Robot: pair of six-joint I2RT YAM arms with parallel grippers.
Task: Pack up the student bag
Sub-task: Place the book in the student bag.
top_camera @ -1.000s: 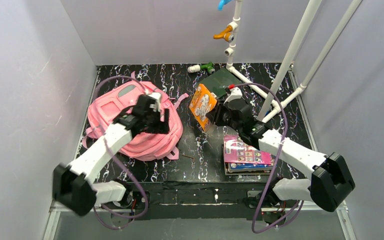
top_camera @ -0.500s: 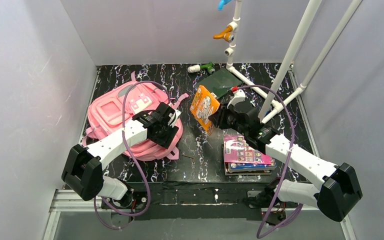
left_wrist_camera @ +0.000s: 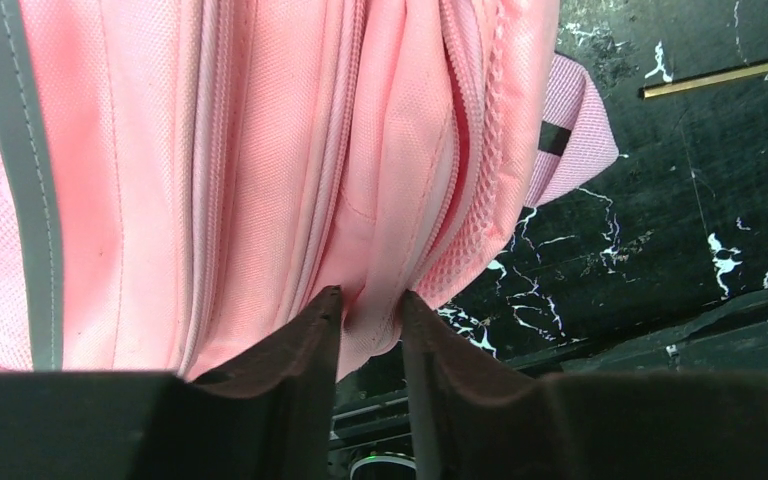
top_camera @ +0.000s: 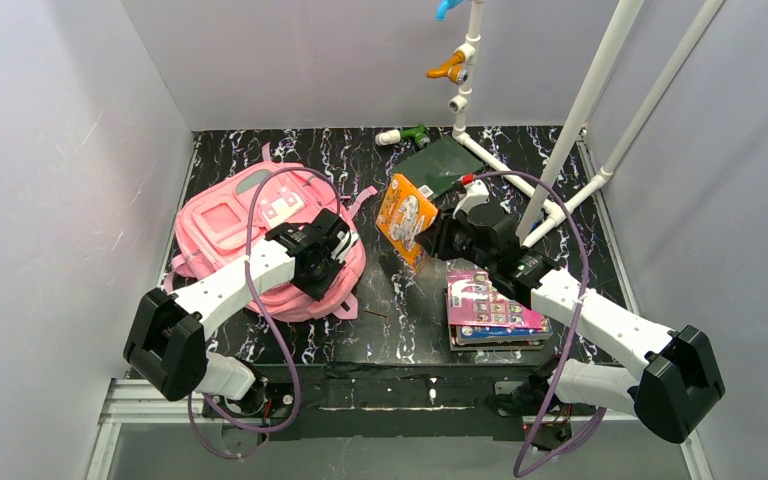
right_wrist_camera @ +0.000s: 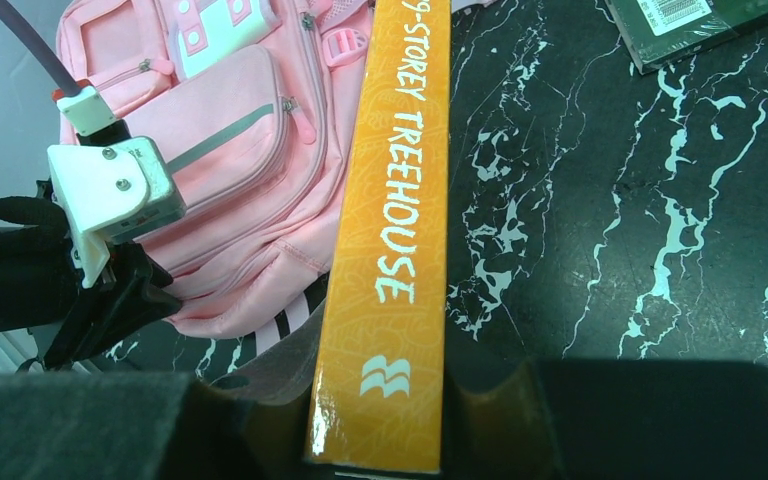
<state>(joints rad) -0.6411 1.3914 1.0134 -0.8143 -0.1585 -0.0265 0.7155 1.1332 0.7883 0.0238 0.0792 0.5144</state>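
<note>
**Bag (top_camera: 230,225) lying on the left of the surface (top_camera: 400,300); both claws gripping.**

We are observing the pink bag lying flat, front pocket upward, on the left half of the dark marbled surface, beside the left wall. The left claw (left_wrist_camera: 368,305) is sitting at the bag's near right edge, its fingers (left_wrist_camera: 310,330) pinching a fold of pink fabric next to the zip. The right claw (right_wrist_camera: 380,410) is clamping an orange book (right_wrist_camera: 395,220) by its lower end and holding it on edge just right of the bag, its spine, lettered "Treehouse", facing the right wrist view. We are also noting a stack of books (top_camera: 490,310) lying near the right arm, and a green book (top_camera: 440,160) lying at the back, well apart from the bag.
</note>
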